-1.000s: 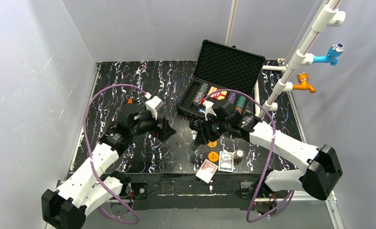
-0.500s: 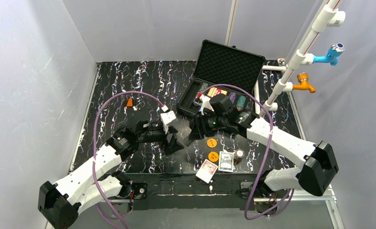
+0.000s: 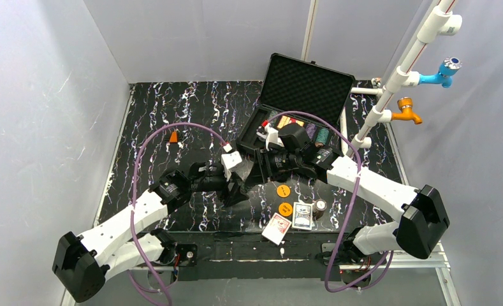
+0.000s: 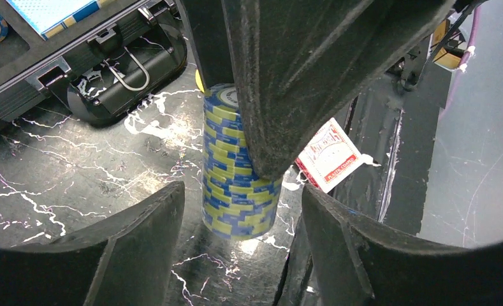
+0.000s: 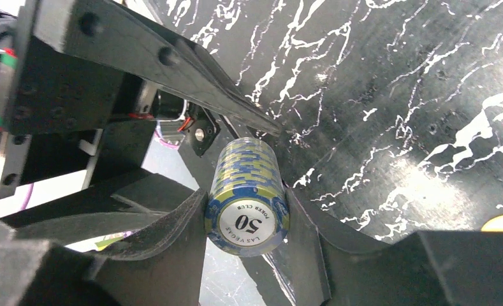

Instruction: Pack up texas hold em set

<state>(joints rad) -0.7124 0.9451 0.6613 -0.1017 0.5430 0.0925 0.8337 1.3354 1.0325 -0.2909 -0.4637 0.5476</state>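
A tall stack of blue-and-yellow poker chips [image 5: 248, 197] is held above the marble table with my right gripper [image 5: 248, 220] shut on its upper part. My left gripper [image 4: 241, 252] is open, one finger [image 4: 140, 245] on each side of the stack's base [image 4: 239, 185], with gaps to both. In the top view the two grippers meet mid-table, left [image 3: 241, 180] and right [image 3: 259, 167], and the stack is hidden between them. The black foam-lined case [image 3: 307, 81] lies open behind them with chip rows inside. Two orange discs [image 3: 284, 190] and red [image 3: 277, 227] and black-and-white card decks lie near the front edge.
A short chip stack [image 3: 320, 205] sits beside the decks. A small orange piece [image 3: 173, 136] lies at the left of the table. A white pipe rack [image 3: 389, 89] with blue and orange taps stands right of the case. The case's front latches [image 4: 124, 67] face the grippers.
My left arm has swung right and come up to the chip stack, and its jaws have narrowed around it. My right gripper has shifted slightly left with the stack.
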